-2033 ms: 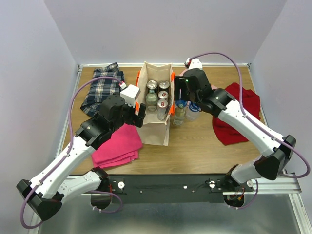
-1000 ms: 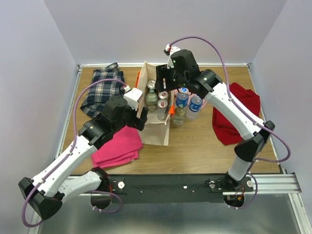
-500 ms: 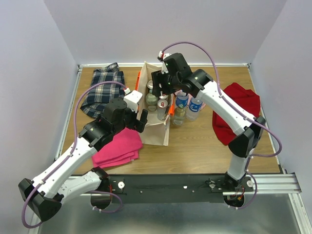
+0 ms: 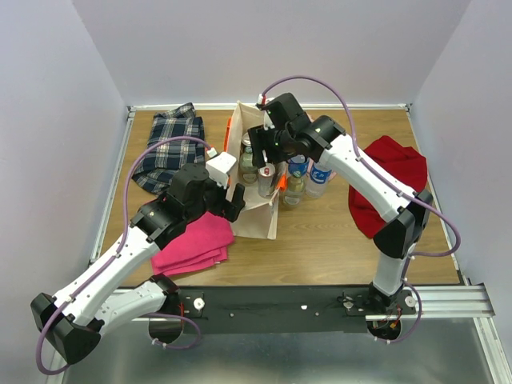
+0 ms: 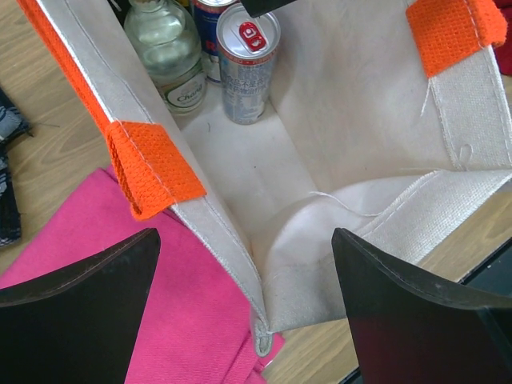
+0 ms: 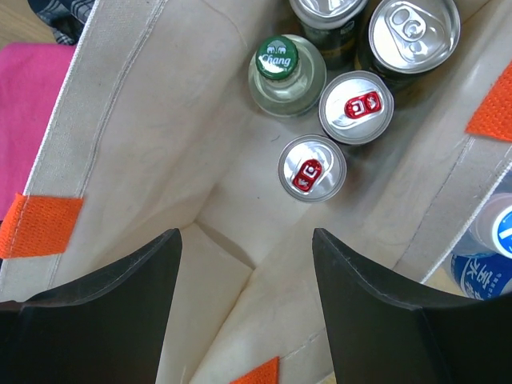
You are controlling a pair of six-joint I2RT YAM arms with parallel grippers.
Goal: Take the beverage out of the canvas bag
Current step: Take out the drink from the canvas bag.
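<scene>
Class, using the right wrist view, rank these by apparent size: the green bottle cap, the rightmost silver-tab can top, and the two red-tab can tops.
1. Rightmost silver-tab can top, largest.
2. Upper red-tab can top and lower red-tab can top: too alike to rank.
3. Green bottle cap, smallest.

We look down on the whole table [image 4: 320,232] from high up and behind, far enough away to see everything on it. Our left wrist camera sits close by the near end of the canvas bag [image 5: 352,104] and peers down into it, and our right wrist camera hangs close over its open top, looking straight down. All three views share the bag's inside, with its silver can [image 6: 312,168].
</scene>
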